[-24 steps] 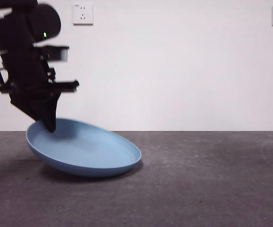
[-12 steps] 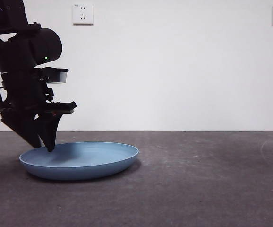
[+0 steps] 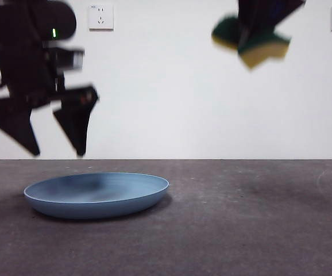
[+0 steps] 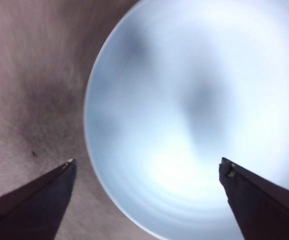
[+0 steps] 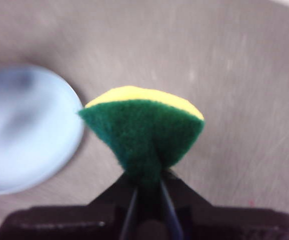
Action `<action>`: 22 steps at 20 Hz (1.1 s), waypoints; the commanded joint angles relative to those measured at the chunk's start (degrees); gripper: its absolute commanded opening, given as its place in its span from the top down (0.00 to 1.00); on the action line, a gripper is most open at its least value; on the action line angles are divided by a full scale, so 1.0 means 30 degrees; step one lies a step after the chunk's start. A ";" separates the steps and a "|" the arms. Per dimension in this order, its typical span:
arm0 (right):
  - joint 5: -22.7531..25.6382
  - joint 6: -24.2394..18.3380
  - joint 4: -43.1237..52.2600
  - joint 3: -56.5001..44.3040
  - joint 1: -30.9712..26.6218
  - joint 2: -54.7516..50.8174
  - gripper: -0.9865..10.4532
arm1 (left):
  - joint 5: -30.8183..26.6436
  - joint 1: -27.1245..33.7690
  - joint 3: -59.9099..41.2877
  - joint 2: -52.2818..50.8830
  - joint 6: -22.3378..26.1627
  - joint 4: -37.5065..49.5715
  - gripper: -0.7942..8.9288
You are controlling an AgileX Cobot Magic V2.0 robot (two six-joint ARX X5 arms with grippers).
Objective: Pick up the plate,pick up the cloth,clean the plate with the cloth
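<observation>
Light-blue, the plate [image 3: 97, 194] lies flat on the tabletop [image 3: 240, 230] at lower left, not held. Above it the left claw [image 3: 57, 129] is spread wide and empty. At upper right the cloth [image 3: 252, 43] is pinched in the right claw [image 5: 147, 187]. Lifting the plate and wiping are judged already done.

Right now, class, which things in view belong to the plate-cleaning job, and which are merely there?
Job:
- plate, flat on the table
- sponge, clamped in the right gripper
- left gripper, open above the plate

Merely there:
- wall sockets
</observation>
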 commanded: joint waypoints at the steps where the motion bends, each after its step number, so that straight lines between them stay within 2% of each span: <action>1: -0.0736 0.0219 0.0044 -0.0160 -0.0605 0.2040 0.93 | 0.0007 -0.0481 -0.0124 -0.2055 -0.0488 -0.0153 0.43; 5: -0.4109 0.0204 0.0750 -0.0160 -0.1996 0.5515 0.93 | -0.0117 -0.0984 -0.0124 -0.6178 -0.0539 -0.0233 0.43; 10: -0.4809 0.0189 0.2157 -0.0160 -0.2754 0.8444 0.93 | -0.0117 -0.1005 -0.0124 -0.9996 -0.0539 -0.0831 0.43; 13: -0.6608 0.0051 0.2382 -0.0160 -0.3249 0.9595 0.93 | -0.0109 -0.1005 -0.0124 -1.1023 -0.0546 -0.1326 0.43; 15: -0.6885 0.0044 0.2448 -0.0160 -0.3519 1.0207 0.92 | -0.0109 -0.1005 -0.0124 -1.1249 -0.0539 -0.1545 0.43; 17: -0.6899 0.0051 0.2441 -0.0160 -0.3694 1.0316 0.79 | -0.0109 -0.1005 -0.0124 -1.1249 -0.0539 -0.1749 0.43; 20: -0.6892 0.0109 0.2404 -0.0160 -0.3883 1.0309 0.44 | -0.0117 -0.1005 -0.0124 -1.1242 -0.0532 -0.1792 0.43; 21: -0.6878 0.0131 0.2382 -0.0160 -0.3898 1.0316 0.37 | -0.0109 -0.1005 -0.0124 -1.1242 -0.0532 -0.1800 0.43; 22: -0.6885 0.0146 0.2382 -0.0160 -0.3891 1.0309 0.35 | -0.0109 -0.1005 -0.0124 -1.1242 -0.0532 -0.1800 0.43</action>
